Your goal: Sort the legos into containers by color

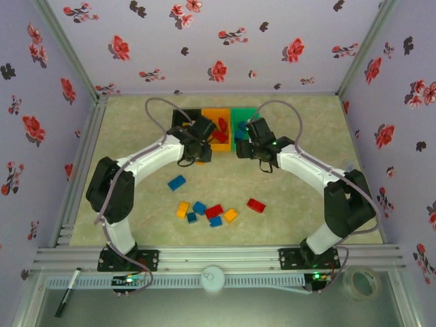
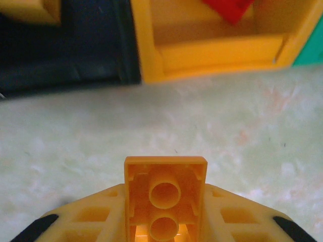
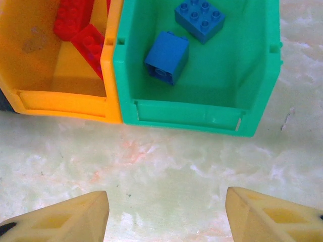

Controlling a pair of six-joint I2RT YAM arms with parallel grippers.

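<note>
My left gripper (image 2: 165, 194) is shut on a yellow-orange lego (image 2: 165, 171), held underside up above the table in front of the black bin (image 2: 65, 45) and the orange bin (image 2: 217, 53). From above, the left gripper (image 1: 199, 155) hangs at the near side of the bins. My right gripper (image 3: 166, 217) stands open over bare table before the green bin (image 3: 192, 113), which holds two blue legos (image 3: 167, 56). Red legos (image 3: 75, 22) lie in the orange bin (image 3: 60, 103). Seen from above, the right gripper (image 1: 243, 151) is near the green bin (image 1: 242, 117).
Several loose legos lie in the near middle of the table: some blue ones (image 1: 176, 182), a yellow one (image 1: 182, 209), a red one (image 1: 214, 211), an orange one (image 1: 231, 215) and another red one (image 1: 257, 205). Flowered walls enclose the table on three sides.
</note>
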